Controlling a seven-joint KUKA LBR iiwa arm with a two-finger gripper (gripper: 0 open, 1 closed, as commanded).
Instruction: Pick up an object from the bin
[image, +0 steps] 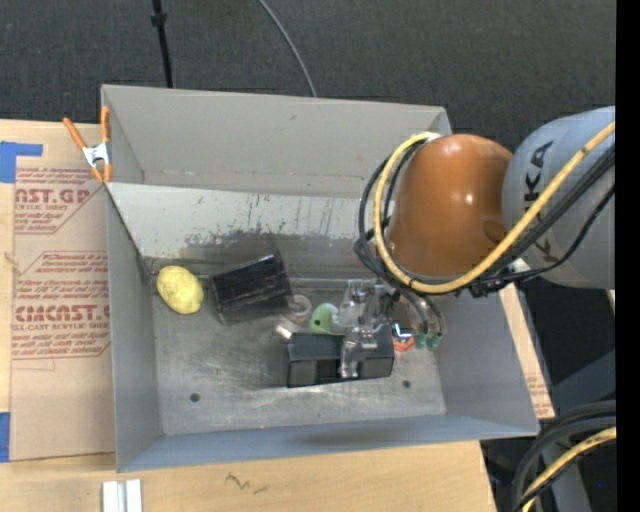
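Gripper (352, 345) over black flat block (315, 362), lower ctr of bin (135, 330), long axis left-right across frame, open/closed: can't tell.

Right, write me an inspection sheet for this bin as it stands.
Surface: grey metal bin, floor scuffed, dark smears on the back wall.
Job's things: flat black rectangular block, front centre, under the end effector.
Clutter: yellow lumpy ball at left; black boxy block beside it; small green piece behind the flat block.
End effector: over the flat block's right part; contact cannot be told.
Cables: yellow-and-black cables looped round the orange wrist cover.
Surroundings: dark floor behind the bin.
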